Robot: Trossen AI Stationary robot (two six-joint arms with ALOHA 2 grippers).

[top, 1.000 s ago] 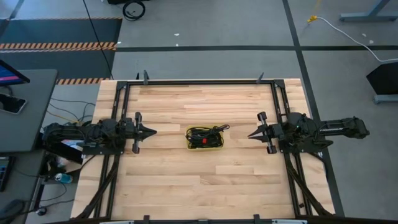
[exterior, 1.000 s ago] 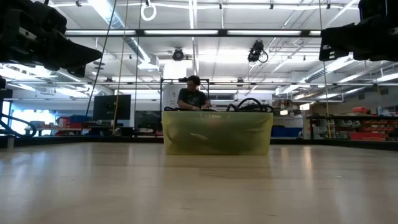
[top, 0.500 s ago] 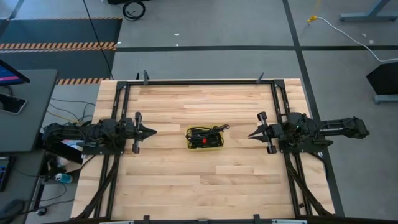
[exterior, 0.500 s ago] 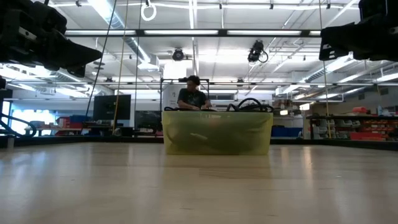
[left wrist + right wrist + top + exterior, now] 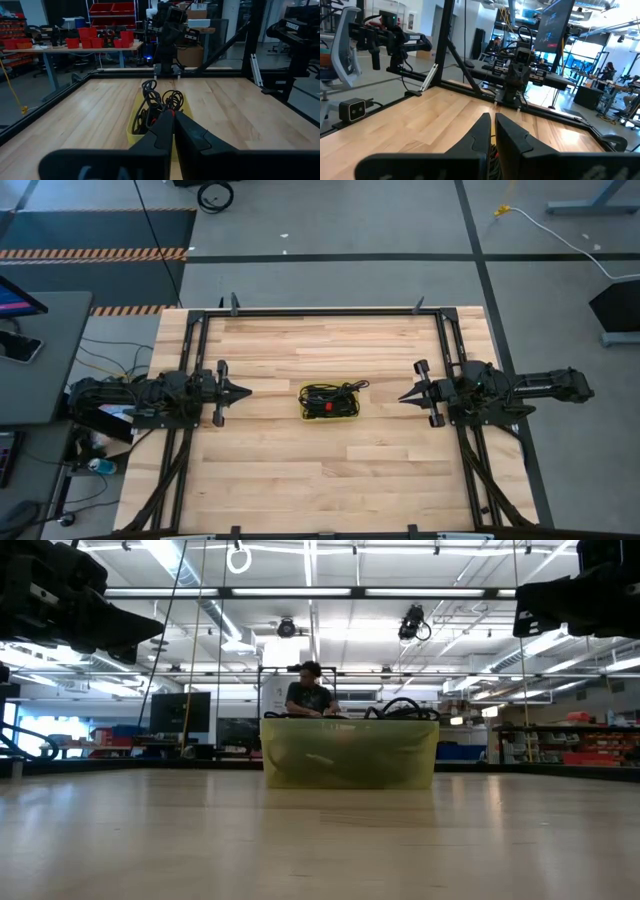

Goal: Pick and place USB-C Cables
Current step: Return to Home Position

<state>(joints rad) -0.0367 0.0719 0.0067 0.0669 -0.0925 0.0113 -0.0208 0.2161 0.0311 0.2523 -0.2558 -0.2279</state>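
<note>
Nothing has budged in the last second, so I'd say the job's basically wrapped. The left pincer [image 5: 243,391] sits parked well off the bin's [image 5: 330,419] left and the right pincer [image 5: 403,397] well off its right, both pinched shut and empty. The cables [image 5: 328,398], thin glossy black cords with a red bit, lie tangled inside that see-through yellow plastic bin on the pale plank bench [image 5: 300,470]. A person [image 5: 310,690] sits far behind the bin.

Your worktop [image 5: 300,480] stands on grey floor [image 5: 340,280] beside a hazard-striped mat [image 5: 95,253]; red bins [image 5: 100,37] and strip lights [image 5: 330,592] lie beyond.
</note>
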